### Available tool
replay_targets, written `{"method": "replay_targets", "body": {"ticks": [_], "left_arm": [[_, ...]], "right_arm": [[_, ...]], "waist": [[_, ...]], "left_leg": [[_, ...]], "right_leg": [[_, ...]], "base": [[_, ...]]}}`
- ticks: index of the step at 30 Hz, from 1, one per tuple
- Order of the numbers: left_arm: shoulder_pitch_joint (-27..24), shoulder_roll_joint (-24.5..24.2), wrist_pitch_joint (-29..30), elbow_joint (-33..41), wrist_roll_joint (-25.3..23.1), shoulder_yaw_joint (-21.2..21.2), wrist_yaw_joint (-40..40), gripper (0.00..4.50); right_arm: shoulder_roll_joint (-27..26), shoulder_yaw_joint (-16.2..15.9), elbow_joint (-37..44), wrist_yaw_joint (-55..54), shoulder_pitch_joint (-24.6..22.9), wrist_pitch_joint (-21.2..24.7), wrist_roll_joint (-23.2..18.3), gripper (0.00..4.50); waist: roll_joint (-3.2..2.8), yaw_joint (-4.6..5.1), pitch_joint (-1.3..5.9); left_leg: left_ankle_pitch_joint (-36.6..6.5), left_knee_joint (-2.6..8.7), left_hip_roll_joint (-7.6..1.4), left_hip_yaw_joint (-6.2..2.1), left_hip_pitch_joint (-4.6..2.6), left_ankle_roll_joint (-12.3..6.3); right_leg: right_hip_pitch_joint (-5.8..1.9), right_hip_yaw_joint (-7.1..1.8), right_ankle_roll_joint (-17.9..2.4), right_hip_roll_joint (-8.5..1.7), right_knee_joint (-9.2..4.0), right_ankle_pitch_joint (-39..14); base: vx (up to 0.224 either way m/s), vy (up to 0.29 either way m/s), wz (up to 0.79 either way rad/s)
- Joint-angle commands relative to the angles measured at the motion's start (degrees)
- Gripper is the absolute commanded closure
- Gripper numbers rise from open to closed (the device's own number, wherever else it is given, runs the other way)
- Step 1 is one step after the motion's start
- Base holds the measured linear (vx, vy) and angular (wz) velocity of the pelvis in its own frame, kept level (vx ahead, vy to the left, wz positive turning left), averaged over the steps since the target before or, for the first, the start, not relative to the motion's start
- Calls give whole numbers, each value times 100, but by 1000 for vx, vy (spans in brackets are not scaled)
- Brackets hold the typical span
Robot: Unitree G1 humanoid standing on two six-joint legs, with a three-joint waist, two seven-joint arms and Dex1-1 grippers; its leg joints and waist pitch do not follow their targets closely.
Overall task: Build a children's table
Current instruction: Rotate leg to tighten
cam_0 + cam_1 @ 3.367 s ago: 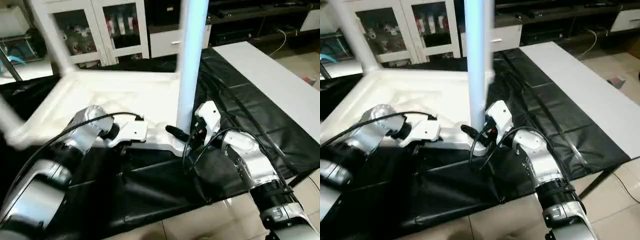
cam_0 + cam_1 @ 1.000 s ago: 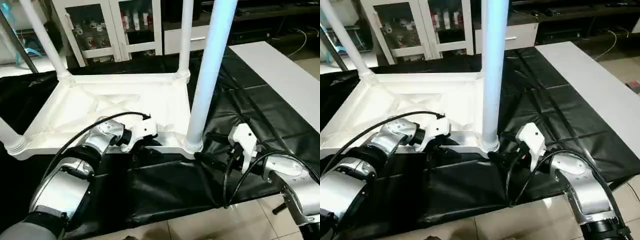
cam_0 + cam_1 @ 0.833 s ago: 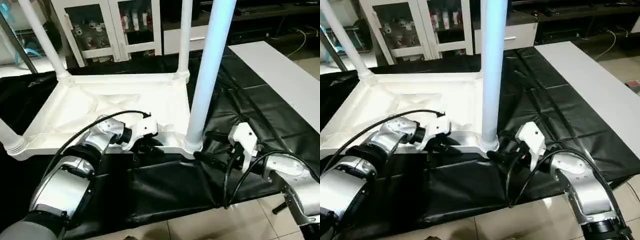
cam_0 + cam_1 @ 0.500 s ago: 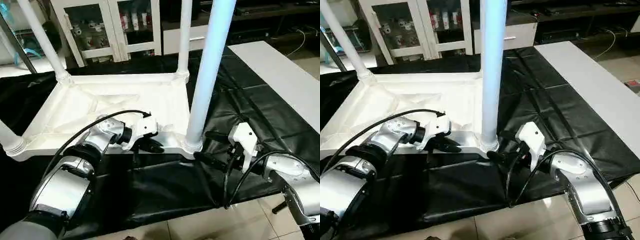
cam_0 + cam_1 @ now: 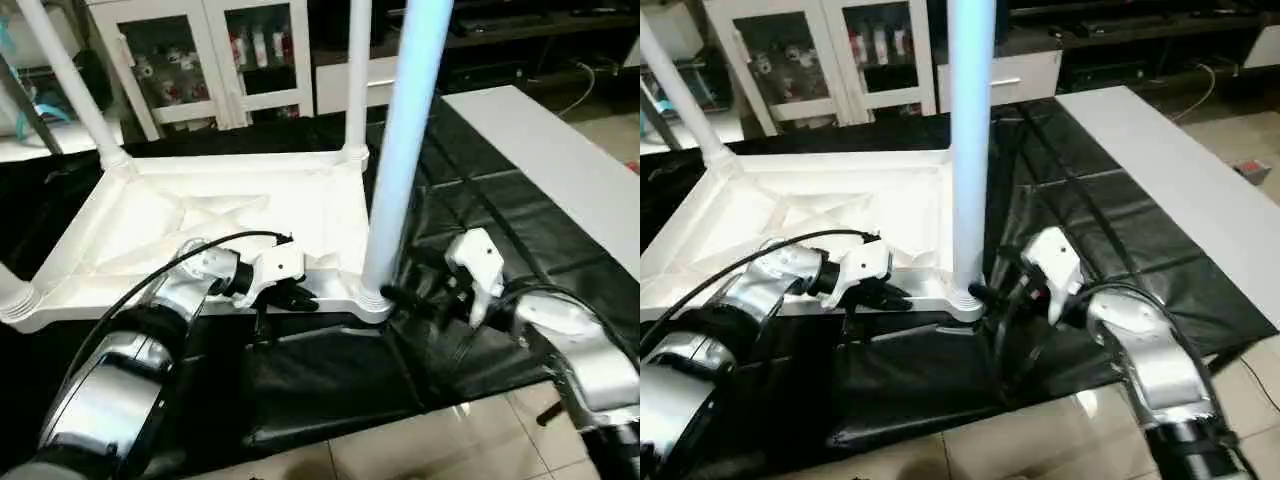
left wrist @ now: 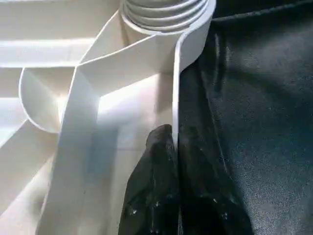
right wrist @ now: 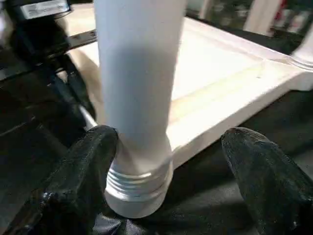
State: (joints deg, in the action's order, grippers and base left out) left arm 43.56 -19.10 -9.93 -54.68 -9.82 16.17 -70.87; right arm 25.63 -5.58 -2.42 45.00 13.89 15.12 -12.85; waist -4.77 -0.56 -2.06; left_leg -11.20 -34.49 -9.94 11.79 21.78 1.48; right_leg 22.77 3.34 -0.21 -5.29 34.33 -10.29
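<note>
White top (image 5: 200,215) lies inverted, the left gripper (image 6: 174,147) pinching its rim. Right gripper (image 7: 168,176) (fingers apart) straddles the near leg (image 5: 400,150); seating it probably calls for closing, then pressing down.

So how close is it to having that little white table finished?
Nearly done, it seems. The tabletop lies upside down on the black cloth, and legs stand in all four corners, including the near leg. In hand: the left gripper pinches the top's near rim, while the right gripper sits open around that leg's base. Left: perhaps seating that leg fully, then turning the table upright.
</note>
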Motion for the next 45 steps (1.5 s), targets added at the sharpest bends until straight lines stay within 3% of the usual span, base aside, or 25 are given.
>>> {"method": "replay_targets", "body": {"ticks": [1, 3, 5, 6, 7, 11, 12, 15, 16, 19, 20, 21, 23, 24, 26, 30, 31, 35, 36, 37, 42, 45], "left_arm": [[-371, -228, 881, 66, -245, 68, 332, 446], [-530, -103, 1596, 783, -233, -34, 623, 446], [-589, -57, 1817, 1018, -248, -52, 747, 446], [-693, 49, 2407, 1469, -413, -66, 1130, 446], [-725, 77, 2586, 1603, -477, -59, 1244, 446], [-837, 103, 2989, 1893, -693, -107, 1727, 446], [-923, 47, 3195, 2025, -836, -152, 2108, 446], [-1028, 21, 3201, 2148, -704, -285, 2220, 446], [-1206, -9, 2930, 2417, -541, -239, 1981, 446], [-1357, 0, 2509, 2651, -320, -147, 1659, 446], [-1391, -10, 2274, 2694, -253, -103, 1530, 446], [-1484, -27, 1867, 2815, -61, -4, 1209, 446], [-1579, -60, 1397, 2935, 124, 161, 846, 446], [-1602, -63, 1418, 2979, 165, 203, 770, 446], [-1612, -74, 1475, 3031, 176, 275, 672, 446], [-1633, -55, 1532, 3077, 218, 355, 473, 446], [-1604, -21, 1453, 2984, 183, 413, 423, 446], [-1506, 41, 1277, 2782, 195, 444, 360, 446], [-1498, 44, 1266, 2777, 201, 445, 348, 446], [-1450, 38, 1156, 2724, 267, 473, 262, 446], [-1331, 10, 939, 2630, 389, 575, -49, 446], [-1292, 3, 887, 2611, 422, 611, -225, 446]], "right_arm": [[-25, 69, 26, -168, 9, 132, -2, 70], [-25, 61, 12, -191, -15, 173, 26, 70], [-22, 60, -17, -184, -10, 168, 26, 70], [-20, 72, -76, -171, 3, 144, 31, 70], [-19, 82, -100, -166, 9, 132, 36, 70], [-28, 98, -170, -180, 55, 113, 42, 70], [-42, 97, -195, -223, 86, 109, 46, 70], [-55, 93, -160, -252, 97, 119, 42, 70], [-54, 85, -132, -242, 89, 111, 39, 70], [-42, 84, -127, -215, 79, 96, 32, 70], [-38, 86, -129, -209, 78, 91, 31, 70], [-24, 93, -146, -183, 82, 80, 21, 70], [27, 76, -183, -110, 96, 32, 23, 70], [47, 67, -197, -54, 108, 20, -1, 70], [93, 35, -201, 78, 129, 20, -44, 70], [199, -34, -143, 366, 138, 64, -135, 70], [314, -99, -41, 693, 106, 151, -269, 70], [487, -209, -7, 1076, 74, 217, -339, 70], [496, -215, -17, 1093, 77, 213, -334, 70], [551, -265, -83, 1204, 108, 178, -293, 70], [580, -432, -462, 1396, 393, 0, -62, 70], [562, -465, -672, 1368, 550, -73, 6, 70]], "waist": [[116, -12, 292], [118, 26, 286], [118, 48, 280], [114, 73, 287], [121, 76, 281], [110, 121, 295], [98, 146, 286], [90, 171, 282], [84, 193, 286], [120, 209, 300], [107, 202, 309], [137, 181, 322], [112, 102, 362], [101, 73, 375], [86, -25, 368], [94, -142, 331], [135, -131, 321], [130, -155, 316], [131, -153, 317], [168, -155, 323], [159, -171, 346], [164, -197, 340]], "left_leg": [[-1454, 458, -331, -211, -71, -329], [-1513, 472, -336, -225, -66, -287], [-1606, 469, -326, -217, -83, -277], [-1555, 481, -350, -229, -81, -278], [-1536, 476, -342, -226, -72, -301], [-1461, 451, -305, -218, -54, -388], [-1513, 442, -292, -221, -41, -414], [-1589, 443, -268, -239, -28, -392], [-1600, 463, -275, -269, 1, -384], [-1576, 441, -279, -256, -23, -430], [-1527, 435, -281, -262, -20, -444], [-1396, 424, -277, -253, -14, -502], [-988, 391, -302, -235, -40, -646], [-790, 376, -309, -229, -42, -725], [-708, 369, -326, -206, -81, -787], [-971, 399, -335, -191, -99, -627], [-1082, 411, -335, -188, -98, -545], [-1237, 418, -341, -188, -123, -457], [-1213, 418, -340, -190, -114, -455], [-1168, 415, -337, -192, -99, -463], [-882, 385, -325, -184, -81, -577], [-930, 380, -332, -172, -98, -555]], "right_leg": [[-264, -210, -1365, -367, -447, -1602], [-268, -212, -1311, -365, -450, -1731], [-240, -213, -1267, -357, -479, -1866], [-259, -215, -1310, -360, -468, -1708], [-256, -211, -1305, -352, -477, -1688], [-250, -198, -1312, -328, -482, -1516], [-261, -190, -1275, -335, -502, -1648], [-260, -163, -1133, -326, -545, -1990], [-268, -142, -1068, -320, -542, -2023], [-229, -151, -1112, -317, -550, -1882], [-240, -155, -1141, -329, -533, -1813], [-236, -156, -1170, -325, -529, -1664], [-223, -172, -1314, -323, -451, -1009], [-233, -170, -1418, -311, -390, -620], [-211, -173, -1498, -310, -369, -432], [-213, -187, -1409, -327, -410, -894], [-213, -193, -1366, -319, -425, -1040], [-200, -208, -1269, -326, -449, -1320], [-205, -210, -1272, -330, -447, -1302], [-217, -210, -1269, -338, -433, -1297], [-215, -194, -1330, -333, -394, -1006], [-208, -203, -1325, -344, -413, -1143]], "base": [[0, 0, 0], [0, 0, 0], [0, 0, 0], [0, 0, 0], [0, 0, 0], [0, 0, 0], [0, 0, 0], [0, 0, 0], [0, 0, 0], [0, 0, 0], [0, 0, 0], [0, 0, 0], [0, 0, 0], [0, 0, 0], [0, 0, 0], [0, 0, 0], [0, 0, 0], [0, 0, 0], [0, 0, 0], [0, 0, 0], [0, 0, 0], [0, 0, 0]]}}
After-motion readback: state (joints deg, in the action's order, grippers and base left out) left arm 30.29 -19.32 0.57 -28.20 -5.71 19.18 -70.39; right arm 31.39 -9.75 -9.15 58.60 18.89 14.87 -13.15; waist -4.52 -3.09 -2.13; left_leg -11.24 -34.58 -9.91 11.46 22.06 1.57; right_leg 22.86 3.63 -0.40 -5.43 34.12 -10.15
